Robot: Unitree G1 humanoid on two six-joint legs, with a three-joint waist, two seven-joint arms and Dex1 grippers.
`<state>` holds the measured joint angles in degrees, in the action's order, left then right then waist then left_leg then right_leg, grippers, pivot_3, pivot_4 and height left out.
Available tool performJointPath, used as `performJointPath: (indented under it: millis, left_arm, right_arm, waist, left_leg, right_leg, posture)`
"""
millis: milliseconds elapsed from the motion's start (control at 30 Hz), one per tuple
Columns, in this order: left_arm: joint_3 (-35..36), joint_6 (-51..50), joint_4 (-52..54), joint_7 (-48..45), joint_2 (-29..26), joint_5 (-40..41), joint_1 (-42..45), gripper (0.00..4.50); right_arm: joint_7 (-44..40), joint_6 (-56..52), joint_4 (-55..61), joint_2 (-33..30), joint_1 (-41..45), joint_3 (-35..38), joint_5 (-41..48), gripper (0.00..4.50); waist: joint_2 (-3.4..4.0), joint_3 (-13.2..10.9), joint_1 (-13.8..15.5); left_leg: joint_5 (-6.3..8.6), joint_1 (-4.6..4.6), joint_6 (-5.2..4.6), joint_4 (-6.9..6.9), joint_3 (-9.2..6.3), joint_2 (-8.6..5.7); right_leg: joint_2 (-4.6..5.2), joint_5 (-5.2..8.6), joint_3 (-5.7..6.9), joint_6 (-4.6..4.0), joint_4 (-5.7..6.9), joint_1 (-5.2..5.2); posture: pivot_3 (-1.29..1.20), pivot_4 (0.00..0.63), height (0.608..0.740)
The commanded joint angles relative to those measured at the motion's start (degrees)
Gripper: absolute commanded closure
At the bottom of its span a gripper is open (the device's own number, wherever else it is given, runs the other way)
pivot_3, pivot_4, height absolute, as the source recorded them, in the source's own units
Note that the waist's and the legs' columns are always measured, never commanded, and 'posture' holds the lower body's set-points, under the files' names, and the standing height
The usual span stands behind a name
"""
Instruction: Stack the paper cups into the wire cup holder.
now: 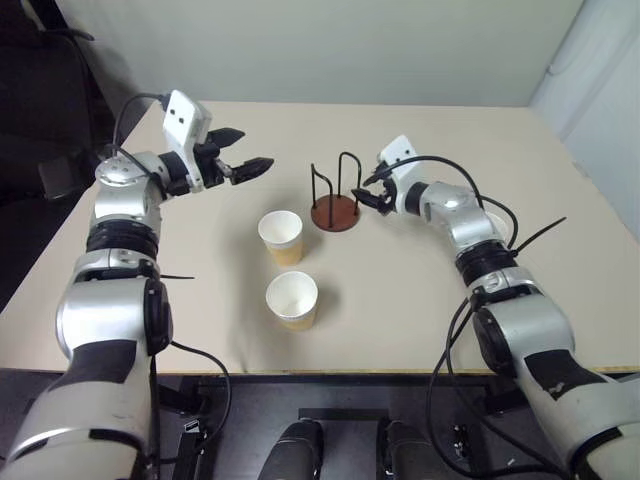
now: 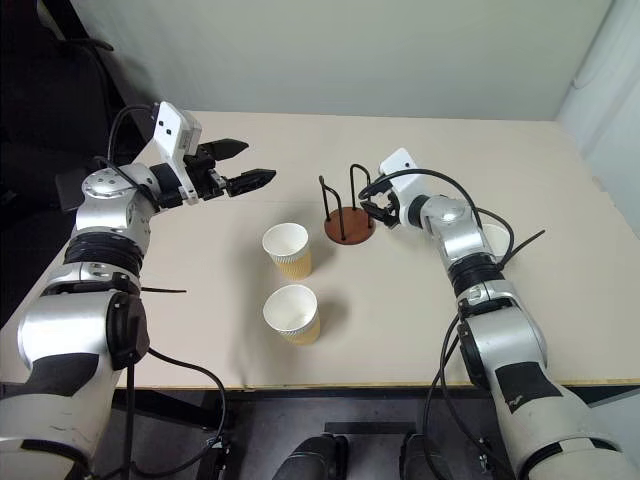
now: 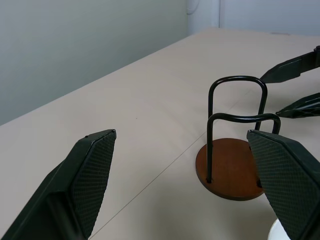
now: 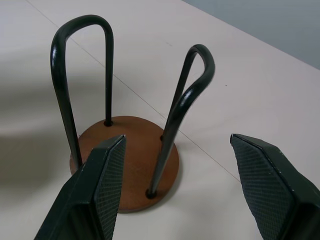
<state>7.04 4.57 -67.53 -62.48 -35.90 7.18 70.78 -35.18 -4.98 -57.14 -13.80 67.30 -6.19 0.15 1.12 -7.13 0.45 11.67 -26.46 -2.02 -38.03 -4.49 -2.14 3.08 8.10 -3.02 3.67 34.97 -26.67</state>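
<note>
Right hand (image 1: 371,194) stood just beside the wire cup holder (image 1: 335,199), right of the centre of the head view, with its two black fingers spread apart and nothing between them. In the right wrist view the two fingers (image 4: 95,192) rose on both sides of the holder's round reddish-brown base, but the fingertips were well above the base and did not touch it. The holder stood upright on the tabletop (image 1: 420,300), a little above the centre of the frame, with its two black wire loops pointing up and no cup inside.

Left hand (image 1: 248,153) was in the upper left part of the head view, raised above the tabletop and well apart from the holder. Its fingers were also spread wide and held nothing. In the left wrist view the holder (image 3: 235,165) showed between its two fingers (image 3: 90,180), farther away, and the tips of the other hand came in at the right edge.

Two paper cups stood upright with the open mouth up, in the middle of the frame and below the holder. One paper cup (image 1: 281,237) was near the holder's base, to its lower left. The other paper cup (image 1: 292,301) stood below the first one, near it but apart. Both were white inside and tan-orange outside.
</note>
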Motion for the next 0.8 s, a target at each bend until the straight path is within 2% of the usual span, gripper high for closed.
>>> performJointPath:
  millis: [33,400,500,700,733,800]
  left_arm:
    - [1.19,-0.03,2.17,-0.43,-1.09,0.85,0.43,0.00]
    - [1.01,-0.32,2.78,-0.59,-1.26,0.80,0.45,0.00]
    - [1.03,-0.38,2.92,-0.62,-1.33,0.80,0.30,0.00]
    - [1.06,-0.29,2.78,-0.63,-1.42,0.70,0.04,0.00]
    - [1.03,-0.27,2.74,-0.66,-1.40,0.67,0.02,0.00]
    - [0.97,-0.24,2.63,-0.68,-1.35,0.59,0.05,0.00]
  right_arm:
    - [1.20,2.28,-1.33,0.90,2.89,1.35,-0.14,1.16]
    - [3.59,4.46,-7.54,5.56,7.05,2.25,-0.37,1.16]
    - [3.21,4.62,-7.69,6.10,6.86,2.19,-0.52,2.05]
    - [1.34,3.31,-6.88,5.78,5.84,1.74,-0.74,4.30]
    - [0.97,2.84,-6.57,5.54,5.61,1.68,-0.82,4.48]
    - [0.10,1.66,-5.55,4.92,5.01,1.64,-0.88,4.48]
  waist:
    - [0.00,0.00,0.00]
    - [0.01,-0.01,-0.19]
    - [0.00,0.00,-0.16]
    - [0.00,0.00,-0.16]
    - [-0.01,0.01,-0.16]
    - [-0.03,0.02,-0.08]
  left_leg:
    - [0.00,0.00,0.01,0.00,-0.01,0.01]
    - [0.04,-0.08,0.07,0.01,0.00,0.09]
    - [0.06,-0.12,0.09,0.01,0.00,0.08]
    - [-0.01,-0.44,0.18,-0.05,-0.03,0.09]
    - [-0.05,-0.46,0.25,-0.06,-0.03,0.09]
    - [-0.07,-0.44,0.28,-0.07,-0.06,0.12]
  right_leg:
    - [0.01,-0.01,0.00,0.00,-0.01,0.00]
    - [-0.04,-0.02,0.03,-0.05,0.02,-0.11]
    - [-0.06,0.01,0.07,-0.13,0.01,-0.13]
    - [-0.05,-0.08,0.13,-0.08,0.01,-0.39]
    - [-0.05,-0.09,0.13,-0.08,0.01,-0.42]
    - [-0.06,-0.09,0.18,-0.07,0.01,-0.36]
  posture:
    - [0.00,0.150,0.740]
    - [0.00,0.150,0.740]
    - [0.00,0.150,0.740]
    - [0.00,0.150,0.740]
    - [0.00,0.150,0.740]
    - [0.00,0.150,0.740]
